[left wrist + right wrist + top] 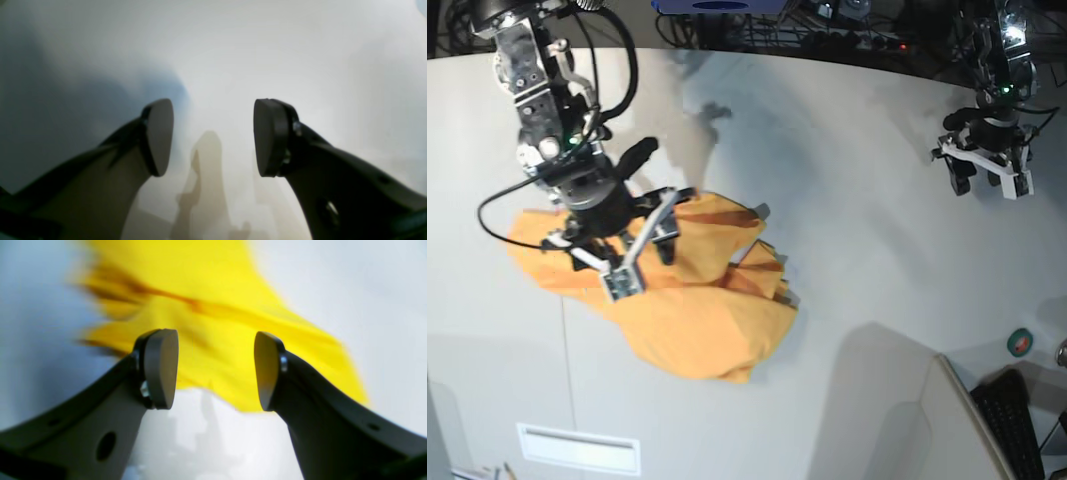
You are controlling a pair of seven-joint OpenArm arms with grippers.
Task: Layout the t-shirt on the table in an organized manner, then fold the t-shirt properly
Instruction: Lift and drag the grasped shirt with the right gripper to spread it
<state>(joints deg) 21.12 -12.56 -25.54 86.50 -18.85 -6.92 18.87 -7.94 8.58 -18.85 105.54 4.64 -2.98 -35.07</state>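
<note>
The right gripper (617,255) moved high over the t-shirt (692,305), its arm reaching down from the far corner of the table (857,230); its jaws stood wide apart with nothing between them, and in the right wrist view the yellow cloth lay blurred just beyond the two dark oval pads (160,368). The left gripper (987,172) was held well apart from the shirt, above bare tabletop near the far edge, its jaws also parted and empty, only pale surface and soft shadows showing between its pads (158,136). The table was smooth and off-white, crossed by a thin dark seam (563,380); cables and equipment crowded the dark space behind it, and a keyboard (1017,425) sat at the near corner. The t-shirt lay bunched in a crumpled orange-yellow heap with soft overlapping folds.
</note>
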